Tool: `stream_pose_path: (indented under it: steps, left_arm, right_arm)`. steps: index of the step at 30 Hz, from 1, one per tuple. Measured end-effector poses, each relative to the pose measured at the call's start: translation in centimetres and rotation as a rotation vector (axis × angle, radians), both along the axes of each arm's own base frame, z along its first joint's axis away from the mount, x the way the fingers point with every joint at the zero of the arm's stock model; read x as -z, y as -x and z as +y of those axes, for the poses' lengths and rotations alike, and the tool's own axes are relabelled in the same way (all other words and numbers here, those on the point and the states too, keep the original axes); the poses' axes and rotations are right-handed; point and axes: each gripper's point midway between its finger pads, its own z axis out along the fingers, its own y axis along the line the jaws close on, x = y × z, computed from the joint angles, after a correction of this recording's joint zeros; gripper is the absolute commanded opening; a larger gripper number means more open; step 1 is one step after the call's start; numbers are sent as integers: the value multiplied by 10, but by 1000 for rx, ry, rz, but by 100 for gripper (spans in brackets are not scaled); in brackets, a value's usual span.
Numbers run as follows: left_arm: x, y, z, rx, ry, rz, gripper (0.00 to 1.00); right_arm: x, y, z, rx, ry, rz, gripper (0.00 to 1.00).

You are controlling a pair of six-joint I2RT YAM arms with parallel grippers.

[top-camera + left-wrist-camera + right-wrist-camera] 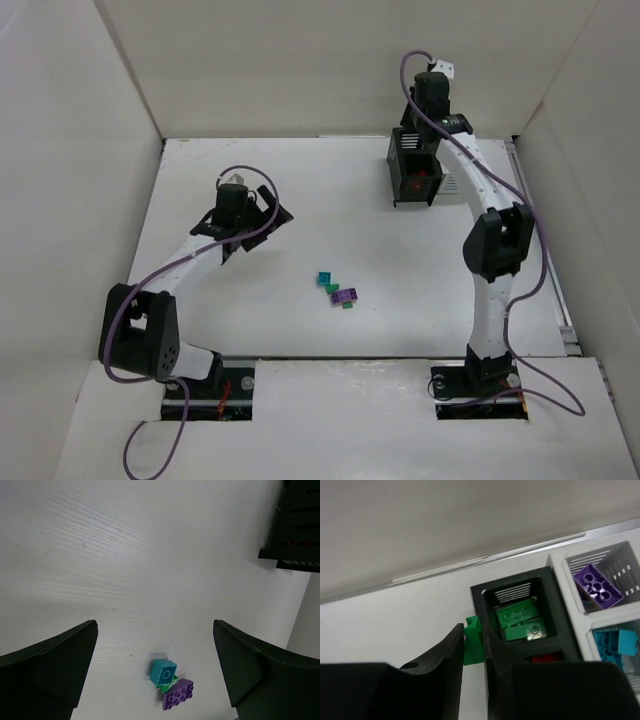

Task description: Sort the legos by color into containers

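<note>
Right pincer (474, 639): clamped on one green brick (472, 652), whose long axis stands upright between the fingers.
Black bin (485, 592): just right of the held brick in the wrist view. Its left wall lies beside the brick and its opening is further right. It holds stored greens (520, 620). The brick seems to hang over the rim; height above it cannot be told. Judgement: release calls for no further shift toward the opening.
White bins (557, 562): joined on the far side of the black bin, holding a purple brick (597, 587) and teal bricks (615, 642).
Left pincer (155, 622): fingers wide apart, holding nothing.
Loose cluster (338, 290): teal, green and purple, mid-table (300, 190), ahead of the left pincer, the nearer arm.
</note>
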Motion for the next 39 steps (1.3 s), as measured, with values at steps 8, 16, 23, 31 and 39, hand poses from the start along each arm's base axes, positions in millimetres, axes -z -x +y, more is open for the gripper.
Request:
stream_pose_path:
  steps: [8, 16, 23, 31, 39]
  left_arm:
    - [1, -13, -13, 31, 1, 6, 100]
    - [-1, -8, -24, 62, 2, 2, 100]
    - [-6, -1, -29, 72, -5, -8, 100]
    - [-28, 38, -12, 47, 15, -78, 100]
    - [-23, 82, 4, 34, 11, -84, 100]
  right_arm:
    - [58, -47, -45, 69, 28, 66, 28]
    - [66, -51, -49, 25, 22, 80, 59]
    - [71, -15, -34, -50, 58, 130, 59]
    - [9, 121, 74, -291, 70, 54, 61]
    - [84, 308, 156, -589, 30, 241, 61]
